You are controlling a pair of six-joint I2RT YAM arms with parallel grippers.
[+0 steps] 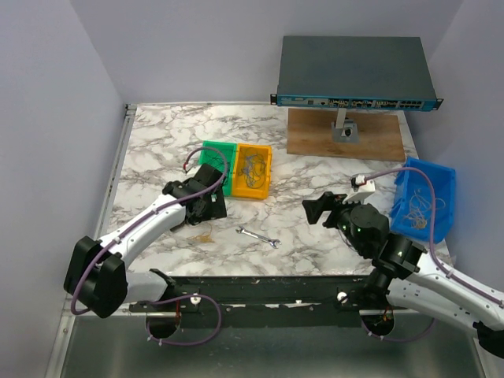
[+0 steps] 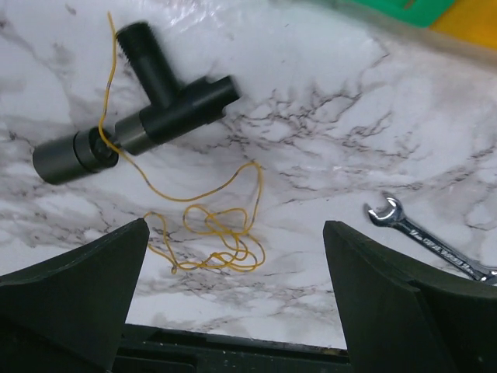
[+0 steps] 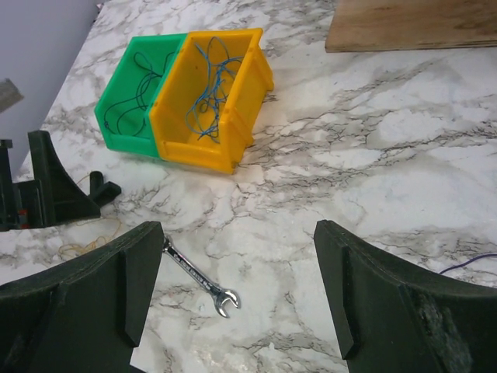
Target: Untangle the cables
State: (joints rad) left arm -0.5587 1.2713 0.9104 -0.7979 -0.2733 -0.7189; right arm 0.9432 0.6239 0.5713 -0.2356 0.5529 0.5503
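Note:
A thin yellow cable (image 2: 210, 233) lies in loose loops on the marble, one strand running up over a black T-shaped fitting (image 2: 147, 109). My left gripper (image 2: 235, 229) hovers open just above and behind the loops, with nothing between its fingers; from above, the left gripper (image 1: 206, 206) is beside the bins. Blue cables (image 3: 210, 85) lie bunched in the yellow bin (image 3: 237, 124), and a dark cable (image 3: 136, 93) lies in the green bin (image 3: 109, 124). My right gripper (image 3: 238, 229) stands open and empty over bare marble; from above, the right gripper (image 1: 316, 209) is right of centre.
A small steel wrench (image 1: 258, 236) lies between the arms near the front edge. A blue bin (image 1: 441, 177) holding pale wires stands at the right edge. A network switch (image 1: 354, 75) sits on a wooden stand (image 1: 346, 138) at the back.

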